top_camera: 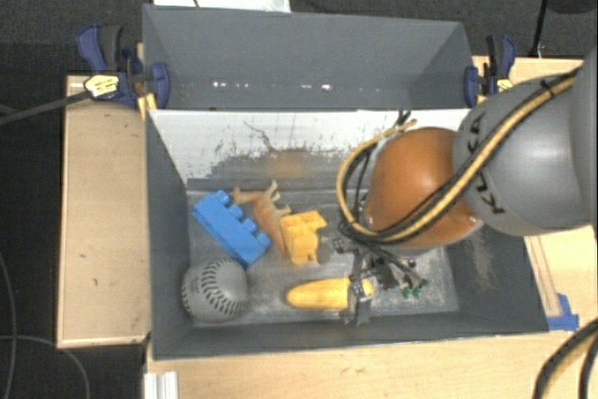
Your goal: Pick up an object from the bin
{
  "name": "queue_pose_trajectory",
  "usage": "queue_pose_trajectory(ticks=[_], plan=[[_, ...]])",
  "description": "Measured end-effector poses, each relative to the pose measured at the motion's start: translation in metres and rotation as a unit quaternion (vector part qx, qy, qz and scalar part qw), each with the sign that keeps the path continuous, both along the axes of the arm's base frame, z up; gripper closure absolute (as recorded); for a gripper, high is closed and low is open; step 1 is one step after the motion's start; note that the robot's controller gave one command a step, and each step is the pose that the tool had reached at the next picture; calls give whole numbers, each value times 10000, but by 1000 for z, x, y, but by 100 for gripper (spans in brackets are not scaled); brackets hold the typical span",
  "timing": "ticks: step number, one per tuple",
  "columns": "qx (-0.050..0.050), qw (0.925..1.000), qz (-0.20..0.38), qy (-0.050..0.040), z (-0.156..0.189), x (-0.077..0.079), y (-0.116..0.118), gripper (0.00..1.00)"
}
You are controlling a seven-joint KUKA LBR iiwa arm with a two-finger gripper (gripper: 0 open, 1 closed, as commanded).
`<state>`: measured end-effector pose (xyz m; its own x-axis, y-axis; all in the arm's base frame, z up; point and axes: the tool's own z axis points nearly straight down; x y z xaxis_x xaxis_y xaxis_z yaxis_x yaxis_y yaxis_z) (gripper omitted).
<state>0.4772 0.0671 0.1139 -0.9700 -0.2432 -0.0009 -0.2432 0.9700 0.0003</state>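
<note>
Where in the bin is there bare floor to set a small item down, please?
The clearest bare floor of the bin lies at the right, between the gripper and the right wall. A narrow strip runs behind the yellow block, along the back wall. The left is crowded: blue block, tan toy animal, grey ball, yellow oblong piece.

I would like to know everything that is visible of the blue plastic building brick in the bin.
The blue plastic building brick is an oblong block with round studs along one side, smooth and whole. It lies slantwise on the left of the grey metal bin's floor, from upper left to lower right. A tan toy animal lies against its right side; nothing grips it.
</note>
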Motion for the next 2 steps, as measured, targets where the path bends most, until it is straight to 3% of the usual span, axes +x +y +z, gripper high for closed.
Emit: queue_pose_trajectory(ticks=[1, 2], plan=[[0, 9999, 152, -3, 5, 1, 3, 0], [8, 10000, -2, -63, -44, 2, 16, 0]])
